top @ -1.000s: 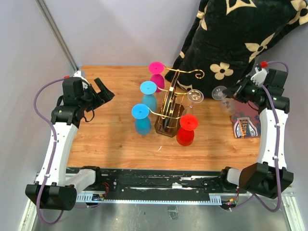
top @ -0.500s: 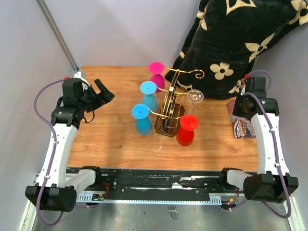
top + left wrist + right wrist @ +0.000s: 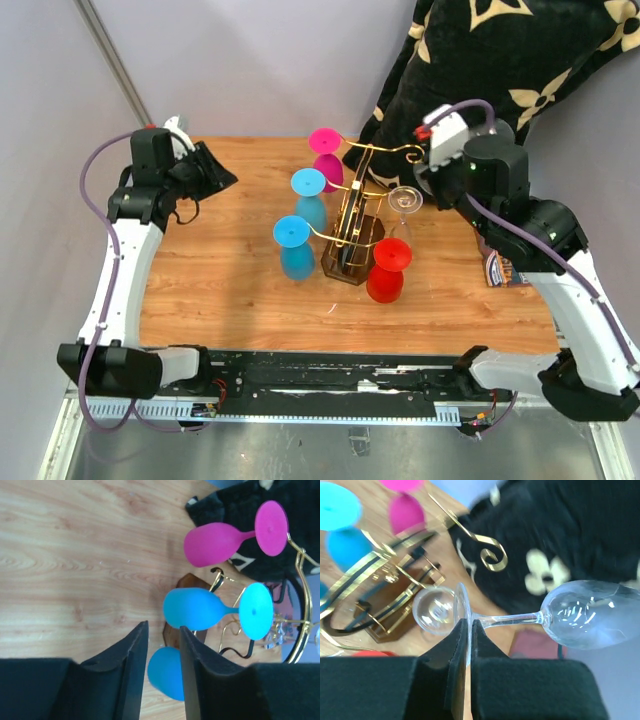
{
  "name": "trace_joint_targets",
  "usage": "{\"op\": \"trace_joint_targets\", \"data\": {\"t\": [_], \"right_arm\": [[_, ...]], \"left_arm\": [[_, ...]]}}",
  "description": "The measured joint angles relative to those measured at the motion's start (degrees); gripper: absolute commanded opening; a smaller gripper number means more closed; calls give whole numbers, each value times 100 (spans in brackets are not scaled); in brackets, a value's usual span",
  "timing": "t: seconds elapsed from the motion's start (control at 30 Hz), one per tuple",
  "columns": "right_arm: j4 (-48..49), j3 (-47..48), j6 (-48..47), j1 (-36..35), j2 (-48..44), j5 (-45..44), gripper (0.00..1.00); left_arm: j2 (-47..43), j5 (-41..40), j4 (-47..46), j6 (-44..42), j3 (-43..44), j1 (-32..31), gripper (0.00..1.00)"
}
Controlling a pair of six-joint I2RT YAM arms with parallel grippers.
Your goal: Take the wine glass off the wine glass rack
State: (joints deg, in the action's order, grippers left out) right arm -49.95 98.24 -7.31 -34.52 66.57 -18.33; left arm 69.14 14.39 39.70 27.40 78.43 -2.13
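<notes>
Right gripper jaws pinch clear wine glass by its foot near wine glass rack; left gripper jaws narrowly parted, empty, over desk.

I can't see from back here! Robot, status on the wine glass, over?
Left gripper open, empty. Right gripper shut on clear wine glass, pinching its foot, free of the wine glass rack. Second clear glass hangs close by.

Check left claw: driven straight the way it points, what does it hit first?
Likely the bowl of the nearest blue wine glass, which shows in the gap of the open left claw. Depth is unclear from this view.
</notes>
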Motion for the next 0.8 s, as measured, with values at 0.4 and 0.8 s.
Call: {"op": "trace_joint_targets", "data": {"t": [0.4, 0.8], "right_arm": [[48, 1250, -2282, -1427, 1676, 2100, 1], [-529, 2767, -3176, -1611, 2728, 4216, 1]], "left_arm": [[966, 1731, 96, -129, 1613, 2, 100], [1397, 3265, -442, 728, 1576, 2, 100]]}}
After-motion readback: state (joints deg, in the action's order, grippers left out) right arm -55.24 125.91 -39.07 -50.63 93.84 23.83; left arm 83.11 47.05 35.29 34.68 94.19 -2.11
